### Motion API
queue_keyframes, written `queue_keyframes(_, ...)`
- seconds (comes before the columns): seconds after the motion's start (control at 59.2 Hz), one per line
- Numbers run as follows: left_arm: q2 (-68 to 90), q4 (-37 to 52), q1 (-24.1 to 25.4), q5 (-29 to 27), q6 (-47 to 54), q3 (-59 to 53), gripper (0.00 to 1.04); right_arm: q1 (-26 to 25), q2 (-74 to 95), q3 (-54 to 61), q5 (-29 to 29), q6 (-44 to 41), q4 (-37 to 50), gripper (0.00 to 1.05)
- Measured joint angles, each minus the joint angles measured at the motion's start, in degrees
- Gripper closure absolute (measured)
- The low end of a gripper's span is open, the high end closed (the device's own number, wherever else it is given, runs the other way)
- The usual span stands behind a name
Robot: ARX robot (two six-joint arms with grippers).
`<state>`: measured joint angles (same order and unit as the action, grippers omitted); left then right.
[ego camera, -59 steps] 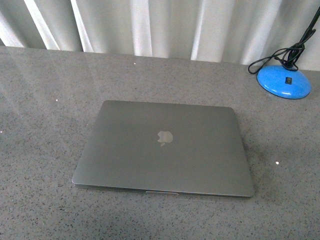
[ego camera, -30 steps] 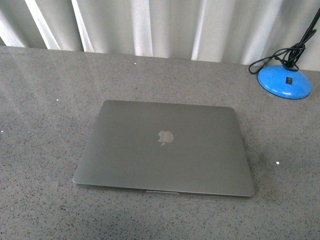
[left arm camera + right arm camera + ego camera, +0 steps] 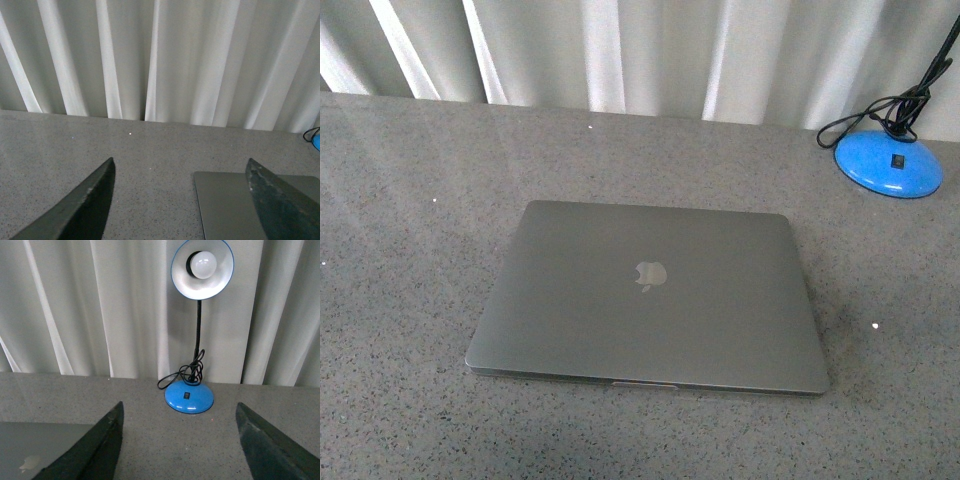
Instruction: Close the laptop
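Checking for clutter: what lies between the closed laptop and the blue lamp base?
Nothing: in the front view only bare grey tabletop separates the laptop from the lamp base.

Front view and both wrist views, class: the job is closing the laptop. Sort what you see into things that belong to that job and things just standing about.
Belongs to the job:
- laptop, lid already down, logo up
- left gripper, open
- right gripper, open

Just standing about:
- blue desk lamp with its coiled black cord
- grey table
- white curtain
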<state>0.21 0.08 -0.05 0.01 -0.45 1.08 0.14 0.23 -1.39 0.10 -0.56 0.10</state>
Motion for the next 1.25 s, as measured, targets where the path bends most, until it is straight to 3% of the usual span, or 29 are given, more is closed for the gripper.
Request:
queue_keyframes(0.084,0.0,0.0,0.0,0.0,0.0,0.0,0.06,0.0,0.0,0.0,0.0,0.0,0.0,0.15)
queue_keyframes(0.135,0.0,0.0,0.0,0.0,0.0,0.0,0.07,0.0,0.0,0.0,0.0,0.2,0.0,0.08)
queue_keyframes(1.249,0.0,0.0,0.0,0.0,0.0,0.0,0.07,0.0,0.0,0.0,0.0,0.4,0.0,0.10)
